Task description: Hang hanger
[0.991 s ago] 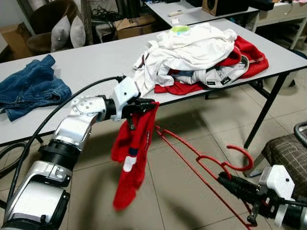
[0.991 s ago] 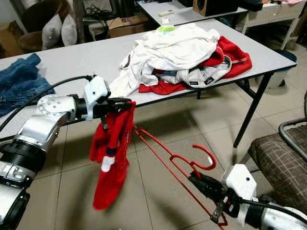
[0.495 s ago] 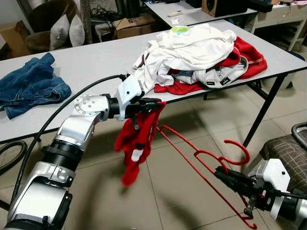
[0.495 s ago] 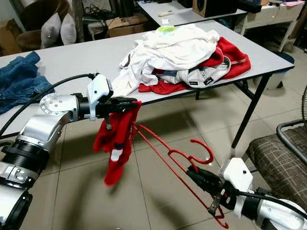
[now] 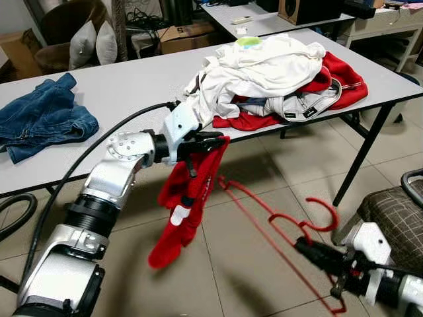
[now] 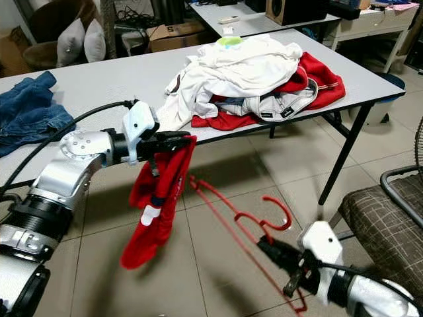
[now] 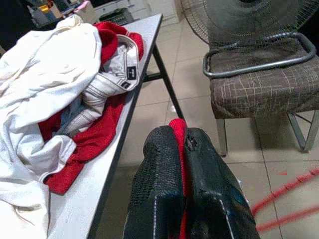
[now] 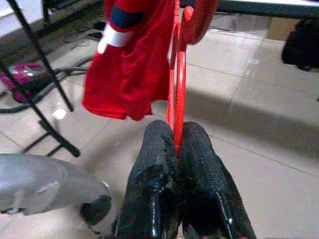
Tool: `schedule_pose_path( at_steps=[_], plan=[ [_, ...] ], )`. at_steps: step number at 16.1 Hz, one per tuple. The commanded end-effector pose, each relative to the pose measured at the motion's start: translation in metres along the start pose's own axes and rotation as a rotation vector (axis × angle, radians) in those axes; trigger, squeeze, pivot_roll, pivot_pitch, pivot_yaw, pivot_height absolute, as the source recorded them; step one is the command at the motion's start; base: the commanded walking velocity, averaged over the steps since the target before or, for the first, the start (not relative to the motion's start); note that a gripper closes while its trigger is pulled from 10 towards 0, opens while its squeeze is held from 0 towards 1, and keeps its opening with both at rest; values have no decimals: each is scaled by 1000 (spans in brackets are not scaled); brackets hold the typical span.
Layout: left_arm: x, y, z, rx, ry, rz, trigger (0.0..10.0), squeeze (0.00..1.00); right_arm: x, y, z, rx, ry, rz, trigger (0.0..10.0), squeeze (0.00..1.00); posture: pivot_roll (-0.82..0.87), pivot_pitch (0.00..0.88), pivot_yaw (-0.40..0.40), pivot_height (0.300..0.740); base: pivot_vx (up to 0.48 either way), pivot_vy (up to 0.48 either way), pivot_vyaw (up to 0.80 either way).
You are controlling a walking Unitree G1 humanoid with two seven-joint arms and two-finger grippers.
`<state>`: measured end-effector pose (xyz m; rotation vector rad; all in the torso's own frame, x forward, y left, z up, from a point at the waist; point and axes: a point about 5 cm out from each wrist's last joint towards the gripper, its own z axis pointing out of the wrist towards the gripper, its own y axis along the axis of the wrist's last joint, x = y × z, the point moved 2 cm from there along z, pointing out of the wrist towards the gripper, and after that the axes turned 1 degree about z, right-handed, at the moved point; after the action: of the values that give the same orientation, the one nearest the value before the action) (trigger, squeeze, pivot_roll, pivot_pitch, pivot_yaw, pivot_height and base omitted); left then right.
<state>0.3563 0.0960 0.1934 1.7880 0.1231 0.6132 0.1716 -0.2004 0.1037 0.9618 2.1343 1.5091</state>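
In the head views, I am holding the red hanger (image 6: 234, 228) low over the floor tiles in my right gripper (image 6: 268, 248), just under its hook; its long axis is running up toward my left gripper (image 6: 178, 138), hook curling rightward. My left wrist view: fingers are pinching the red garment (image 7: 179, 132), limp and light, beside the table (image 7: 99, 199). My right wrist view: fingers are clamping the thin, stiff, probably slippery wire.
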Motion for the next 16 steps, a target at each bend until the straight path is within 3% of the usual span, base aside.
schedule_pose_path(
  at_steps=[1, 7, 11, 16],
  plan=[
    [5, 10, -1, -19, 33, 24, 10000, 0, 6, 8, -1, -40, 33, -2, 10000, 0, -76, 0, 102, 740, 0, 0, 0],
    [4, 9, 1, -14, 61, 26, 10000, 0, 7, 6, -5, -35, 36, 14, 10000, 0, -79, 0, 95, 740, 0, 0, 0],
    [-4, 29, 3, -85, 9, 22, 10000, 0, -2, 4, 5, -26, 10, 26, 10000, 0, -75, 0, 91, 740, 0, 0, 0],
    [-5, 42, 6, -120, 20, 25, 10000, 0, -7, 0, 8, -5, 10, 49, 10000, 0, -68, 0, 82, 740, 0, 0, 0]
  ],
)
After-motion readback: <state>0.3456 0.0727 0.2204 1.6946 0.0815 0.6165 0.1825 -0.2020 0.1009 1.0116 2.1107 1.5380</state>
